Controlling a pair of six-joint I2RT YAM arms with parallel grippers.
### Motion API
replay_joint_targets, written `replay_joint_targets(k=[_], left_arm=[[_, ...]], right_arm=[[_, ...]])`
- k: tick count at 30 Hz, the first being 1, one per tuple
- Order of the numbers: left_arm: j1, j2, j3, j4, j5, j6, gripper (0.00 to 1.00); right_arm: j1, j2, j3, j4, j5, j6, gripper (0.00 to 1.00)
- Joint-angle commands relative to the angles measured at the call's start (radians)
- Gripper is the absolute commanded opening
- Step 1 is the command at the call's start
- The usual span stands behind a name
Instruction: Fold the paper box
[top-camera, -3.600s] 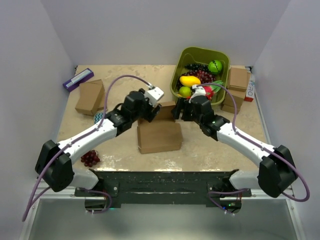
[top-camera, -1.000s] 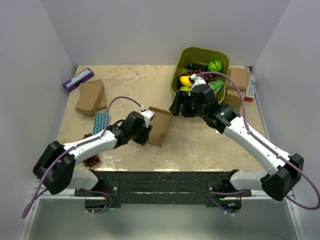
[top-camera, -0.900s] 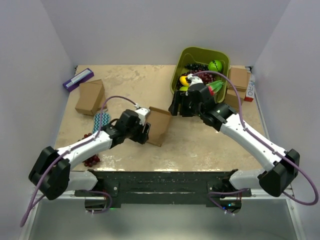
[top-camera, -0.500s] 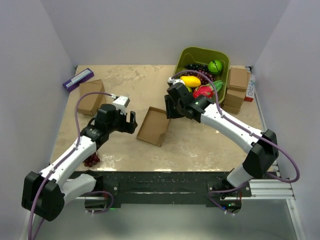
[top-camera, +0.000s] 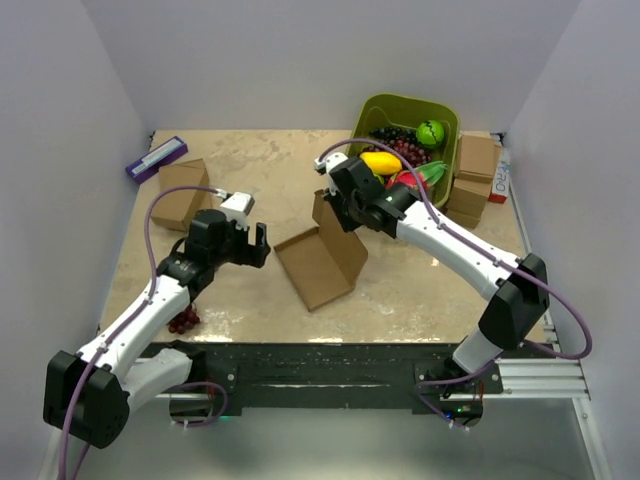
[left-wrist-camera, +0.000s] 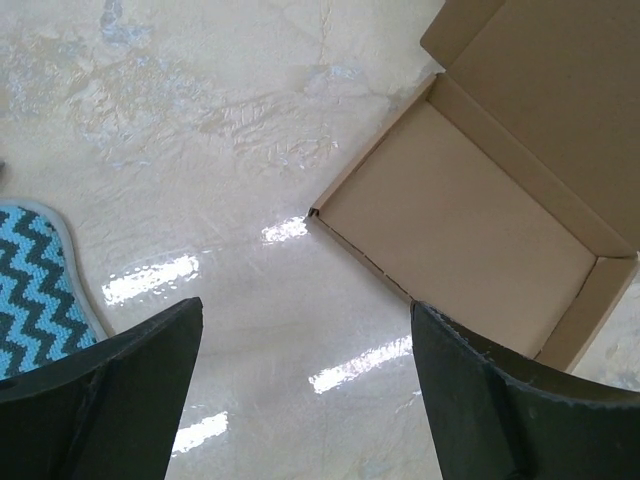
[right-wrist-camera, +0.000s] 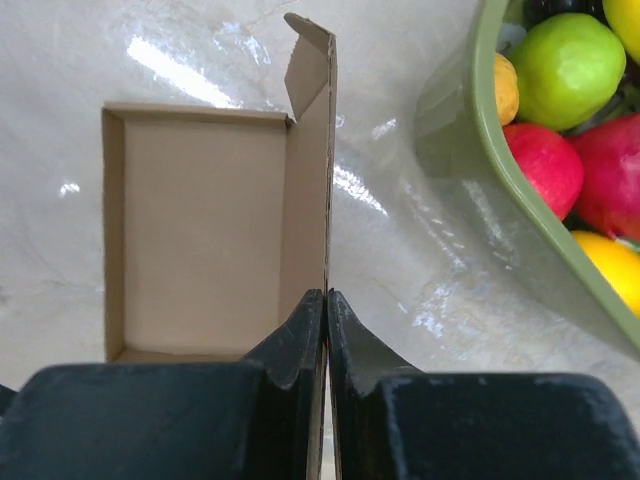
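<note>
Right gripper (right-wrist-camera: 326, 298) pinches shut on the box's (right-wrist-camera: 205, 235) upright lid; left gripper (left-wrist-camera: 305, 315) gapes empty at its nine o'clock

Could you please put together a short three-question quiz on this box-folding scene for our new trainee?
1. True or false: the left gripper is holding the paper box.
2. What is the right gripper pinching? A) the box's upright panel B) a spoon C) a bottle
3. Complete: the fruit lies in the green ____.
Key: 1 false; 2 A; 3 bin.
</note>
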Motion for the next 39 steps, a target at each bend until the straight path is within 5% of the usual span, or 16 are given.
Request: replay_joint_targets(k=[1, 8, 12, 13, 14, 23, 28, 39], left_arm=[[0.011, -0.025, -0.007, 0.031, 0.005, 0.017, 0.89], [0.034, -0.013, -0.005, 0.028, -0.009, 0.017, 0.9], [0.068, 0.009, -0.004, 0.025, -0.046, 0.01, 0.91], [0.079, 0.015, -0.002, 0.025, -0.05, 0.007, 0.92], [0.105, 0.028, 0.0, 0.025, -0.052, 0.0, 0.92], [0.326, 0.215, 0.058, 0.028, -0.015, 0.006, 0.91], [0.335, 0.318, 0.118, -0.018, -0.21, 0.057, 0.85], [0.332, 0.441, 0.127, 0.061, -0.288, 0.114, 0.63]], right_arm=[[0.003, 0.016, 0.05, 0.052, -0.057, -0.264, 0.06], [0.002, 0.059, 0.084, 0.078, -0.025, -0.37, 0.18], [0.002, 0.033, 0.079, 0.11, -0.003, -0.358, 0.52], [0.002, 0.004, 0.068, 0.125, -0.008, -0.348, 0.7], [0.002, -0.013, 0.062, 0.156, -0.018, -0.34, 0.74], [0.0, -0.321, -0.05, 0.47, -0.175, -0.17, 0.88], [-0.002, -0.422, -0.125, 0.601, -0.204, -0.082, 0.89], [-0.034, -0.533, -0.24, 0.651, -0.192, -0.044, 0.9]])
